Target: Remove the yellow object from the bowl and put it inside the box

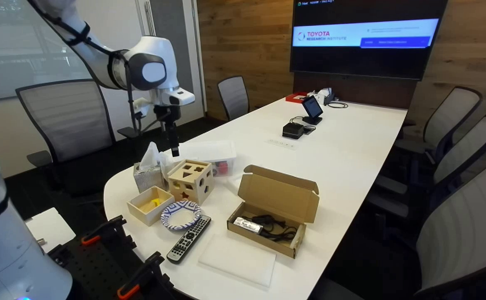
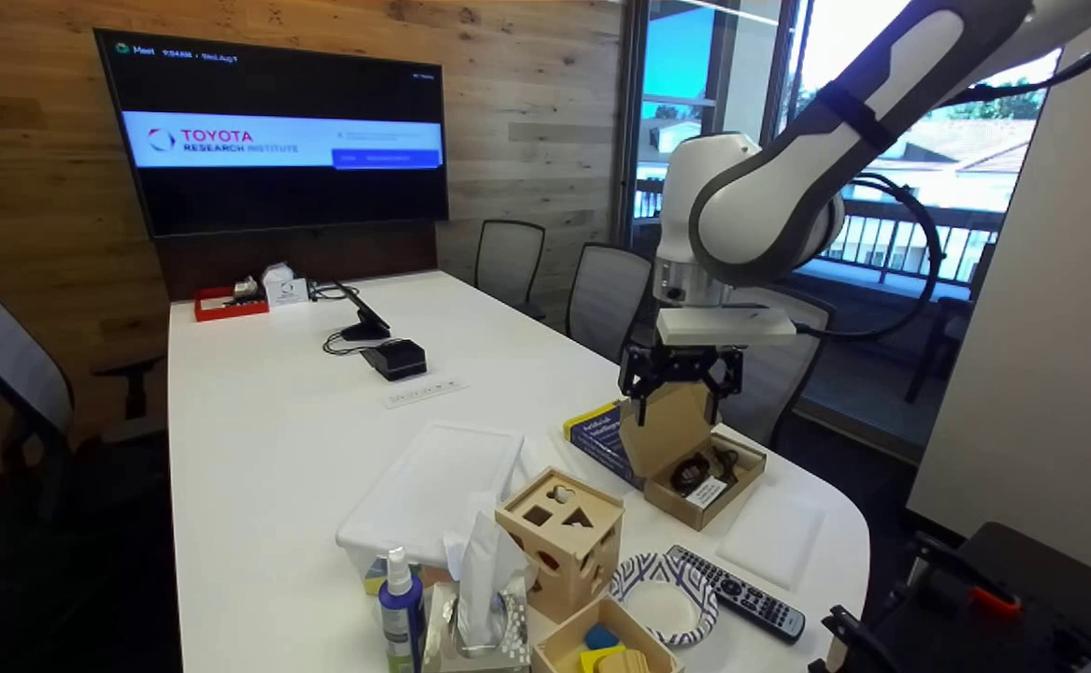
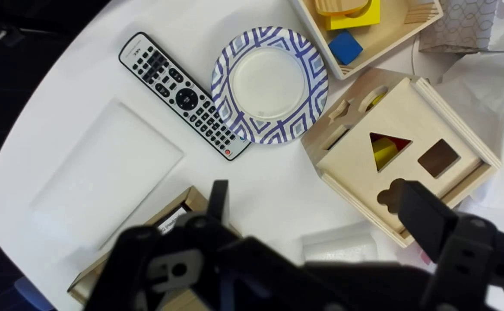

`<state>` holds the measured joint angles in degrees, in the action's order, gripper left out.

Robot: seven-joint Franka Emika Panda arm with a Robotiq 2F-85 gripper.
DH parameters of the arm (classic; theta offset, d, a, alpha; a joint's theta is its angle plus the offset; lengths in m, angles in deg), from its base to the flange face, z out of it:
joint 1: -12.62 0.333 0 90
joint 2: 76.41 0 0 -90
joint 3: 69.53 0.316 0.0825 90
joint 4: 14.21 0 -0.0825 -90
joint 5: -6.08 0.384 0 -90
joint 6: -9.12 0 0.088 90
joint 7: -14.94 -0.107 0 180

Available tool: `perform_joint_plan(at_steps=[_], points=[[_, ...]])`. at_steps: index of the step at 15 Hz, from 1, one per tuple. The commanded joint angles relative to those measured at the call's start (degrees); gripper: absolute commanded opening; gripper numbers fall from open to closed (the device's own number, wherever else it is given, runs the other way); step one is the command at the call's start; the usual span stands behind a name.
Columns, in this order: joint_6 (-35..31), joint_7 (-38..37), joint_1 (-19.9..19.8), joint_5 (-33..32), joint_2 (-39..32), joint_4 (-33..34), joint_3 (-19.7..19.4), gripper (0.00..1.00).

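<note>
The white paper bowl (image 3: 269, 82) with a blue pattern is empty; it shows in both exterior views (image 1: 181, 216) (image 2: 662, 608), partly over the remote. A yellow block (image 3: 370, 19) lies in the wooden tray (image 3: 420, 19), beside a blue block (image 3: 345, 46) and under a wooden piece. Another yellow piece (image 3: 383, 151) shows through the triangular hole of the wooden cube box (image 3: 351, 166), which stands beside the bowl (image 1: 190, 183). My gripper (image 3: 315, 185) is open, with nothing between its fingers. It hangs above the table (image 2: 678, 411), apart from all objects.
An open cardboard box (image 1: 280, 191) holds cables. A remote (image 1: 189, 238) and a white flat slab (image 1: 238, 260) lie near it. A tissue box (image 1: 148, 177), lidded plastic bin (image 2: 433, 477), spray bottle (image 2: 402, 608) and book (image 2: 601, 439) stand around.
</note>
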<state>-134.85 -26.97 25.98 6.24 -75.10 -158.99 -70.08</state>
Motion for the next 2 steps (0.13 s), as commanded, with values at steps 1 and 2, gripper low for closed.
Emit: perform_joint_plan(at_steps=[1, 2], points=[[6.28, 0.13, -3.64, -0.51, 3.95, 1.23, 3.25, 1.0], [7.22, 0.27, -4.36, -0.24, 4.37, 1.53, 3.77, 1.0]])
